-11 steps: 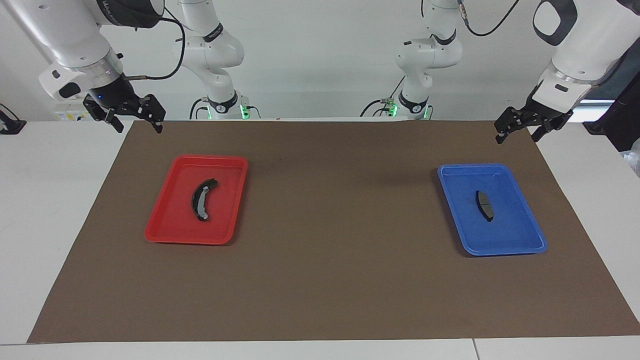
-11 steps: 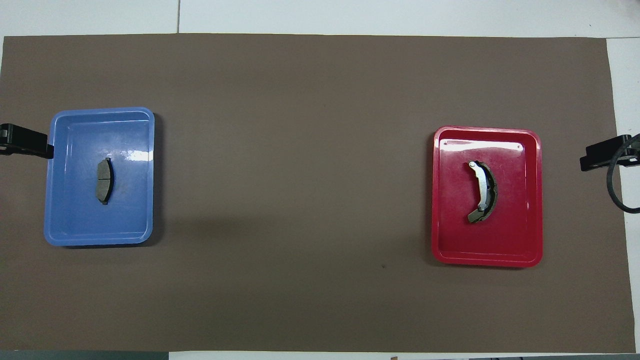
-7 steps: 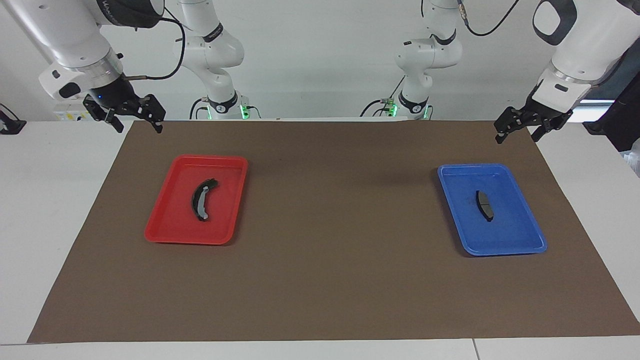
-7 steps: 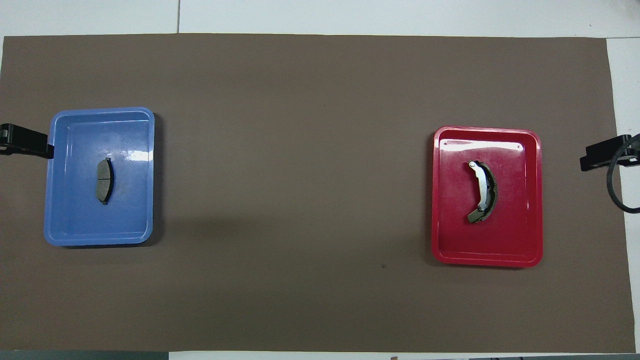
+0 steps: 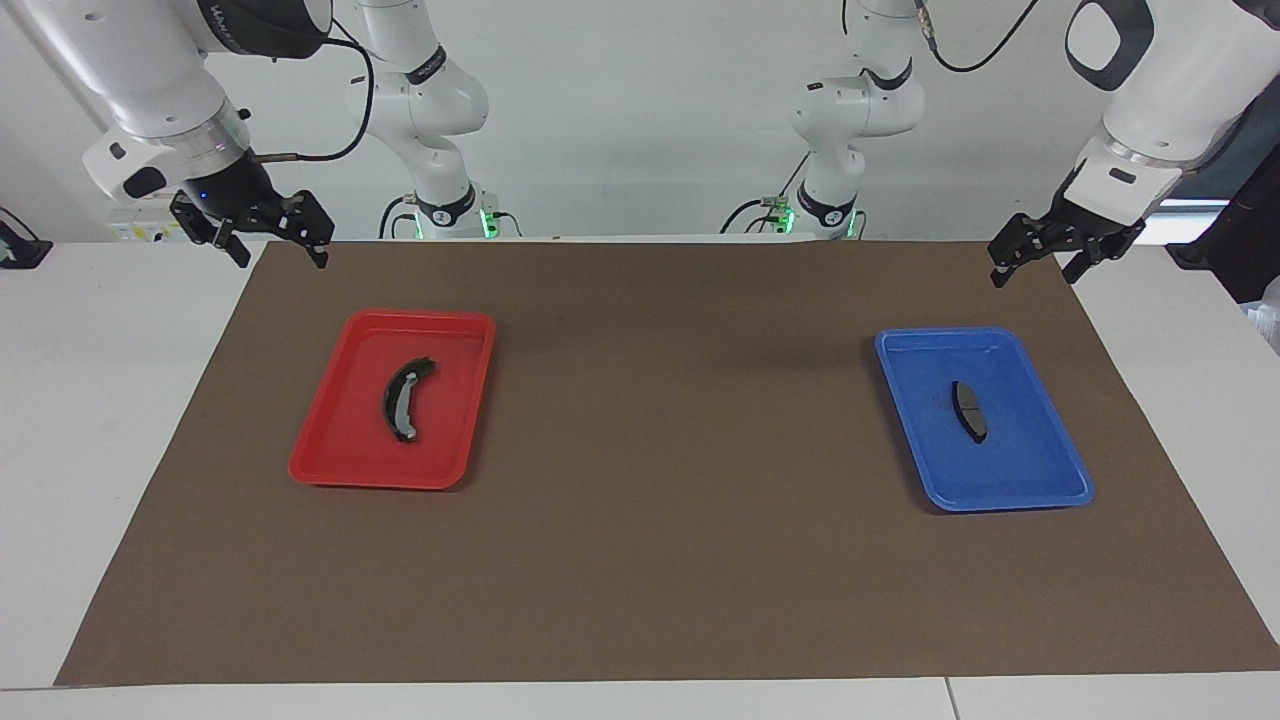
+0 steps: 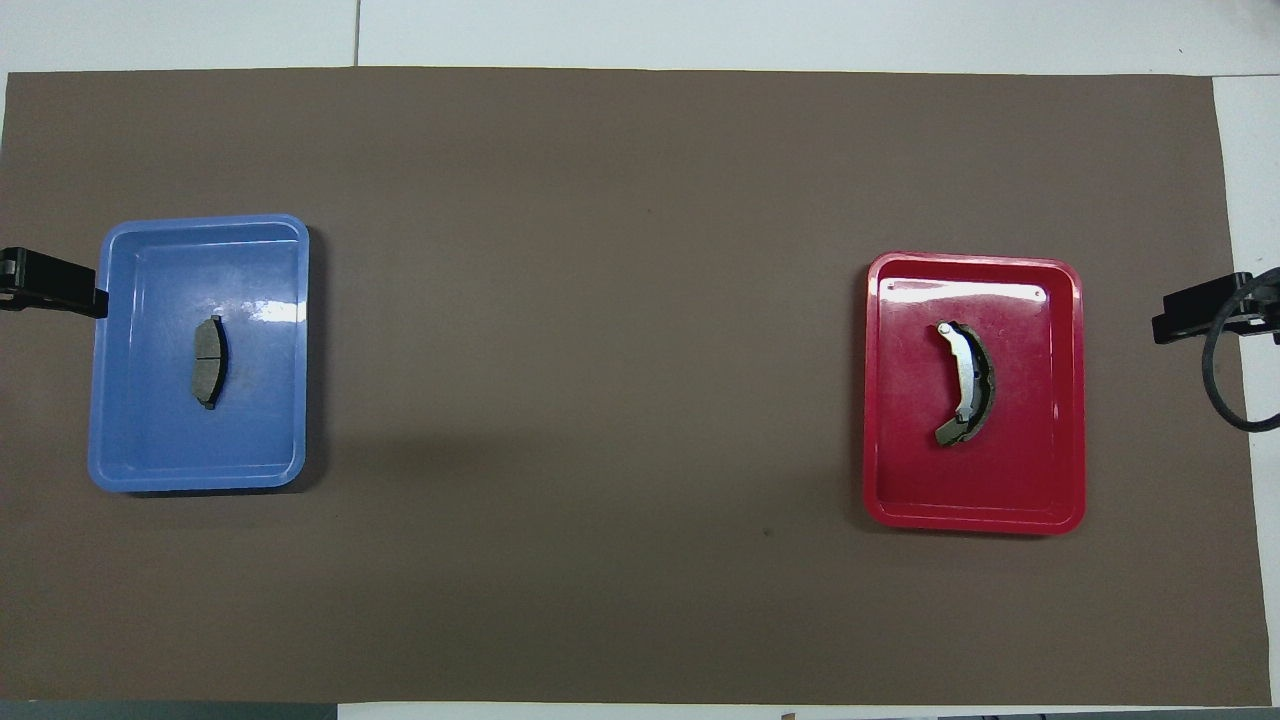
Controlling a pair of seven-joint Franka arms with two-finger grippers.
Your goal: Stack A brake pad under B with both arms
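Nearest the robots are two white arms, each ending in one black two-finger tool, so two tools in all. The right arm [image 5: 130, 70] carries a dark band with white lettering, too small to read. The right tool [image 5: 282, 260] hangs in the air over the edge of the brown mat [image 5: 660, 560] at the right arm's end, fingers spread apart and holding nothing. The left arm [image 5: 1150, 100] holds the left tool [image 5: 1034, 278] in the air over the mat's edge at its own end of the bench [image 5: 100, 450], fingers likewise spread and gripping nothing.

Farther out, the single mat carries two shallow trays, well apart from each other. One red tray [image 5: 330, 475] lies toward the right arm's end, and one blue tray [image 5: 1000, 500] lies toward the left arm's end, a little farther from the robots than the red one.

There are two pads, one in each tray. B [image 5: 402, 400], the long curved crescent with a light grey strip along it, lies flat near the middle of the red tray. A brake pad [image 5: 969, 410], short, dark grey and nearly straight with a faint line across its middle, lies flat near the middle of the blue tray. Neither pad touches a tray wall or a tool, and no label shows on pads or trays.
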